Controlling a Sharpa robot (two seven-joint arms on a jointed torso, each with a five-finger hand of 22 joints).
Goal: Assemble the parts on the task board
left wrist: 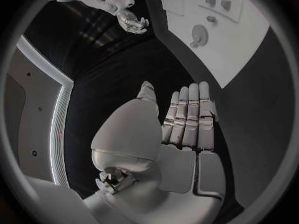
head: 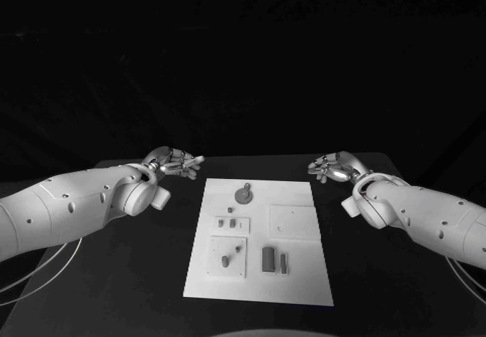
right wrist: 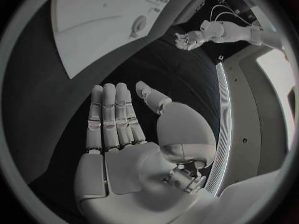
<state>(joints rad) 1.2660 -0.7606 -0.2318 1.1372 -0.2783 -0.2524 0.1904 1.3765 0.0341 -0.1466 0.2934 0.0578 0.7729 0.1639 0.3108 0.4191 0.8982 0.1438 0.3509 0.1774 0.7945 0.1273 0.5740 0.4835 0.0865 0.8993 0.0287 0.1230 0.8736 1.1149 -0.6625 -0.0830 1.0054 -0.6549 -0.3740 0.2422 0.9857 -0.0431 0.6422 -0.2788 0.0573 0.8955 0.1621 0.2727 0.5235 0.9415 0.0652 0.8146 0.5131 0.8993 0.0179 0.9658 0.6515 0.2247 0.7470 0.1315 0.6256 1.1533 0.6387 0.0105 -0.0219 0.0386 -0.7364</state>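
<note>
The white task board [head: 304, 281] lies in the middle of the black table. On it are a round grey part [head: 244, 193] near the far edge, small parts [head: 229, 224] at mid-left, and taller blocks [head: 268, 258] near the front. My left hand [head: 174, 163] hovers off the board's far left corner and holds nothing. My right hand [head: 334, 167] hovers off the far right corner, also with nothing in it. In the left wrist view the left hand [left wrist: 184, 119] has straight fingers side by side, with the board [left wrist: 243, 55] beyond. The right hand [right wrist: 118, 122] looks the same.
Bare black table surrounds the board on both sides. The table's far edge lies just behind both hands. The left wrist view shows the right hand [left wrist: 127, 17] across the board; the right wrist view shows the left hand [right wrist: 184, 40].
</note>
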